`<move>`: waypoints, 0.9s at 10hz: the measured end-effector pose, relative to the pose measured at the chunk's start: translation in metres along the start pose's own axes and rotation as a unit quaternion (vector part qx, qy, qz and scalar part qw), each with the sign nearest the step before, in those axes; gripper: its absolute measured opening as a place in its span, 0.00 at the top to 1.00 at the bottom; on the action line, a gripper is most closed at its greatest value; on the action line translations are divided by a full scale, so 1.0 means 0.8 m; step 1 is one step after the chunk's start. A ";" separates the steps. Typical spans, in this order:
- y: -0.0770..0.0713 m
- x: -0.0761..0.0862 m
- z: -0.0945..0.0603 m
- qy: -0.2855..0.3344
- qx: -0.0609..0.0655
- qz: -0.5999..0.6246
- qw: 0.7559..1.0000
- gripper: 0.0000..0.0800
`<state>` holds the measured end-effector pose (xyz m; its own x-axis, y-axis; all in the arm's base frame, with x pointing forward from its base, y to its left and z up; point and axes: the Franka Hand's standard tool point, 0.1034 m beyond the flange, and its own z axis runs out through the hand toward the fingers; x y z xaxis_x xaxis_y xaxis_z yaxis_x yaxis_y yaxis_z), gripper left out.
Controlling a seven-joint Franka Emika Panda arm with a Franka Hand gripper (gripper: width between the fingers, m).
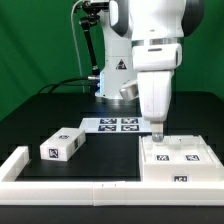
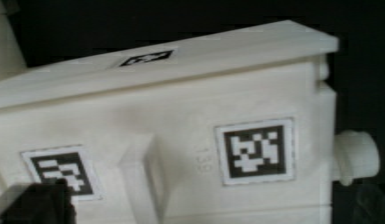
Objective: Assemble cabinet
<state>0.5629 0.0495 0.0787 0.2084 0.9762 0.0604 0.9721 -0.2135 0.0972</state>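
The cabinet (image 1: pixel 176 160) is a large white box-shaped body with black-and-white tags, lying at the exterior view's right by the front rail. It fills the wrist view (image 2: pixel 171 120), with tags on its faces. My gripper (image 1: pixel 157 135) points straight down at the cabinet's far left top edge. In the wrist view the gripper (image 2: pixel 198 210) has its dark fingers (image 2: pixel 32 205) wide apart at the frame's edges, with the cabinet's white surface between them. The jaws look open. A smaller white tagged drawer block (image 1: pixel 62 145) lies apart at the exterior view's left.
The marker board (image 1: pixel 116 125) lies flat behind the cabinet, near the robot's base (image 1: pixel 112 92). A long white border rail (image 1: pixel 70 188) runs along the front and turns up the exterior view's left side. The table is black.
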 end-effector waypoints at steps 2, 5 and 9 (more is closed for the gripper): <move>-0.022 -0.002 -0.014 0.005 -0.018 0.027 0.999 0.00; -0.048 -0.006 -0.010 0.008 -0.016 0.048 0.999 0.00; -0.059 -0.001 -0.012 0.025 -0.024 0.220 0.975 0.00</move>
<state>0.5163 0.0588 0.0834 0.5976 0.7865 0.1555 0.7832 -0.6142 0.0966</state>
